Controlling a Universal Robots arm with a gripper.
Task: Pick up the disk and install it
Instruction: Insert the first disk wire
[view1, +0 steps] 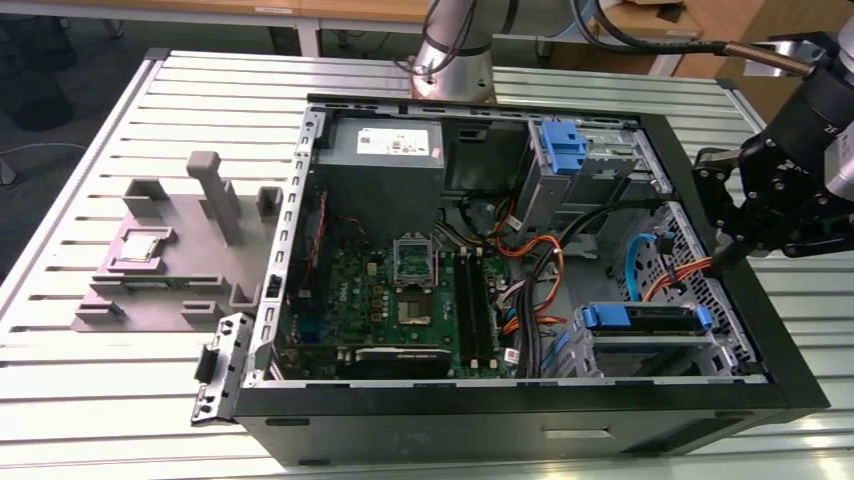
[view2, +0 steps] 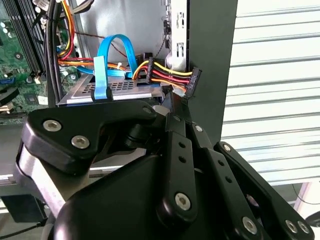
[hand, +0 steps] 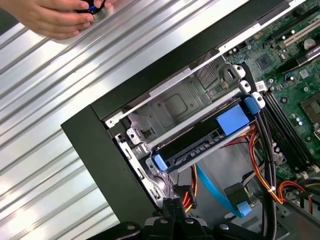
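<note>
Slatted metal table (view1: 94, 400) carries an open computer case (view1: 534, 432), lying across the table's middle and reaching toward its edge at the exterior view's right. Gripper (view1: 731, 260) hangs over the case's wall on that side, jaws pressed together with nothing between them. Drive cage (view1: 654, 352) fills the case's near corner on that side. The disk (hand: 200, 142) sits edge-on in it, blue carrier ends showing, label face hidden. Person's hand (hand: 55, 17) rests on the table outside the case, over a small dark-and-blue item, unidentified.

Judgement: pickup done, install at or near its end; seating depth not confirmable. Any final push would need square contact on the blue carrier, along the cage, clear of the power plug (view2: 172, 79) and blue data cable (view2: 117, 50) just beside.
</note>
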